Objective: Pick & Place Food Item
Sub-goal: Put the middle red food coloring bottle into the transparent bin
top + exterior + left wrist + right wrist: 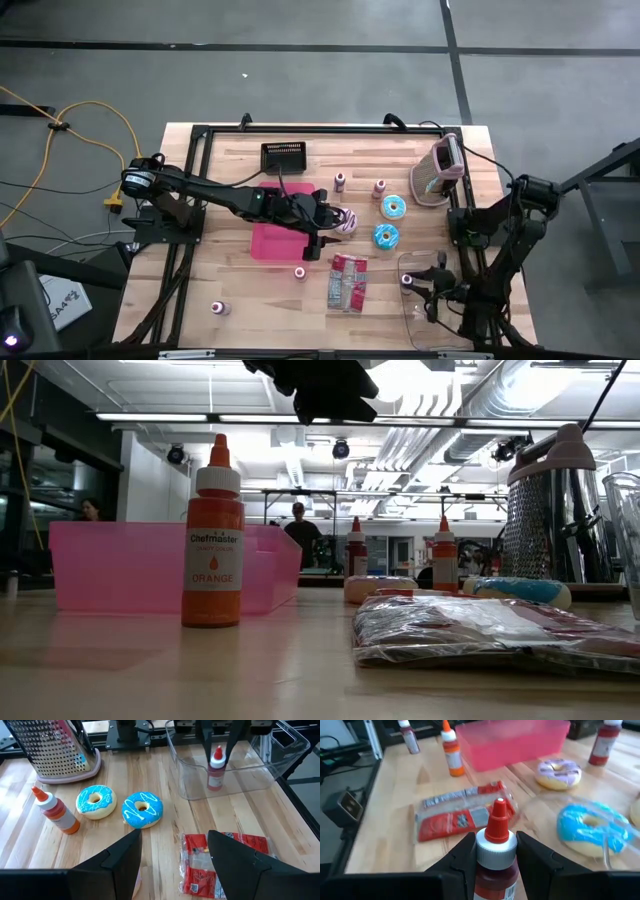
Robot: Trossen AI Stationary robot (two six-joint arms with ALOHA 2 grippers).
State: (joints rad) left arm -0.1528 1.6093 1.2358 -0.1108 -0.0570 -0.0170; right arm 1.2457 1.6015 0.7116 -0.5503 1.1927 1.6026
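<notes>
Across the wooden table (230,250) we see the pink bin (275,240) as our landmark, near the middle. Our left gripper (322,240) hangs at the bin's right edge, over the table, its jaws wide apart and holding nothing; in the left wrist view its two dark fingers (125,857) frame wood, part of a food packet and a sliver of doughnut. Just right of the bin, touching nothing, lies a purple-frosted doughnut (345,222). Farther right of the bin sit two blue-frosted doughnuts, one (394,207) nearer the cheese grater (440,170) and the other (386,236) a little closer to us. Below and right of the bin lies a red-and-clear wrapped food packet (346,281), flat on the table. Well right of the bin, at the table's near right corner, stands a clear plastic container (425,290); our right gripper (432,285) is over it, its jaws clamped on a red-capped bottle (495,855), held upright. A black tray (283,156) lies behind the bin. An orange bottle (212,535) stands upright just in front of the bin, and small bottles stand behind the doughnuts (339,181), (380,187). Another small bottle (217,308) stands well to the bin's near left.
</notes>
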